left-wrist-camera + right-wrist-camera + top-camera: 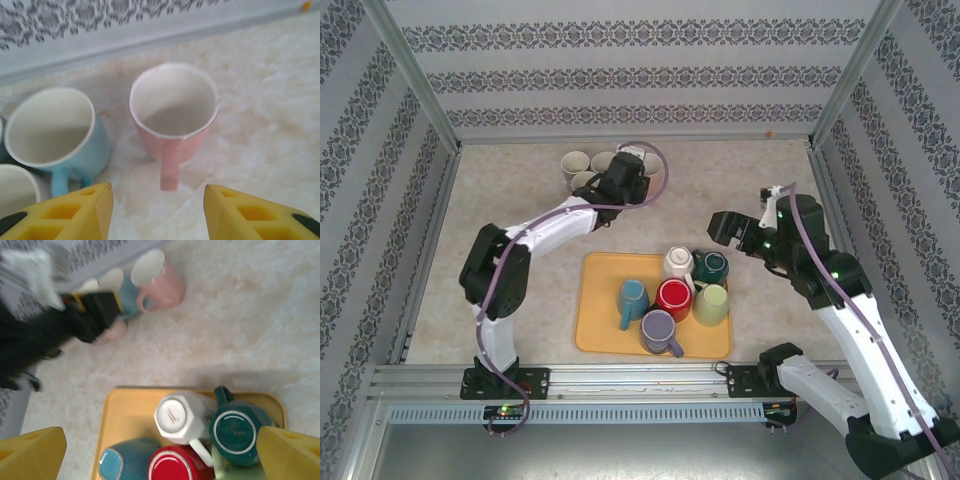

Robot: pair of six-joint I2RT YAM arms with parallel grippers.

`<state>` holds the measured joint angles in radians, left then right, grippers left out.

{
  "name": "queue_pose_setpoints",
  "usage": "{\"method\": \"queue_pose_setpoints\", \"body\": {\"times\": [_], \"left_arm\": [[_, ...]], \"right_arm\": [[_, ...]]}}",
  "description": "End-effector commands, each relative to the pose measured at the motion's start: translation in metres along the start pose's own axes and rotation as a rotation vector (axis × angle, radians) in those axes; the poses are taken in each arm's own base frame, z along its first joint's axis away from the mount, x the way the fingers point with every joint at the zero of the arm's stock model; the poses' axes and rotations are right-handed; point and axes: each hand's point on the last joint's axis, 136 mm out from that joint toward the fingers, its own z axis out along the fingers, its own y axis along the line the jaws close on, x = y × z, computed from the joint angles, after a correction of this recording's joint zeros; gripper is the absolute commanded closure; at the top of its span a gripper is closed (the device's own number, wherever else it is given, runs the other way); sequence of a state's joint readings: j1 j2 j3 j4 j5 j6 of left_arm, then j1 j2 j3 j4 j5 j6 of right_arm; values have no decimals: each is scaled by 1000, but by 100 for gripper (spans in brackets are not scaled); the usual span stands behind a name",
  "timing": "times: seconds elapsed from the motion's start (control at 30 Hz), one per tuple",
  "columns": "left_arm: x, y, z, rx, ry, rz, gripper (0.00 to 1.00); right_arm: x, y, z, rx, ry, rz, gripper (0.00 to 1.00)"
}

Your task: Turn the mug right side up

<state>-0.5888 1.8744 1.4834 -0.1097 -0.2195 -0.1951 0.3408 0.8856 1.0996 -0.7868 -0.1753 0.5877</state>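
The pink mug (pixel 175 147) stands upright on the table (pixel 270 100) near the back wall, mouth up and handle pointing toward the left gripper (pixel 157 202). The gripper's jaws are partly open and hold nothing; only the yellow fingertips (pixel 80 210) show, cut off by the frame's bottom edge. Just left of the pink mug stands a light blue mug (pixel 92 150), also upright. A white rim (pixel 15 190) beside it is cropped at the corner. From above, the left arm covers part of the pink mug, and cream mugs (pixel 576 162) sit next to it.

The right gripper (pixel 160 455) hangs over the yellow tray (pixel 605 335), jaws wide and empty, its fingers cut off at both lower corners. Below it the white mug (pixel 175 416), teal mug (pixel 235 430) and red mug (pixel 175 465) stand bottom up. The blue mug (pixel 632 297) and green mug (pixel 711 304) are partly cropped there. Whether the purple mug (pixel 658 328) is upright I cannot tell.
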Motion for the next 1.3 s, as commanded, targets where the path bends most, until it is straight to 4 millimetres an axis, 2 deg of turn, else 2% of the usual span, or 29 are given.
{"method": "queue_pose_setpoints", "body": {"times": [0.0, 0.17, 0.33, 0.53, 0.7, 0.93, 1.13, 1.27], "left_arm": [[-13, -2, -33, 69, 0, -51, 48], [-13, 5, -83, 108, 18, -93, 48], [7, 11, -129, 168, 55, -123, 47], [25, 8, -164, 270, 28, -40, 46], [32, 6, -174, 311, -21, -7, 42], [33, 1, -176, 347, -38, -35, 42], [32, -1, -178, 367, -41, -51, 42], [31, 0, -179, 362, -45, -52, 42]], "right_arm": [[22, 4, 6, 25, 135, -123, 3], [42, 8, 24, 141, 243, -299, 3], [62, 14, 43, 201, 361, -432, 5], [67, 5, 70, 289, 468, -570, 2], [74, 1, 94, 338, 593, -661, 2], [86, 4, 127, 336, 708, -663, 2], [92, -7, 145, 364, 772, -653, 2], [105, -14, 155, 350, 824, -621, 2]]}}
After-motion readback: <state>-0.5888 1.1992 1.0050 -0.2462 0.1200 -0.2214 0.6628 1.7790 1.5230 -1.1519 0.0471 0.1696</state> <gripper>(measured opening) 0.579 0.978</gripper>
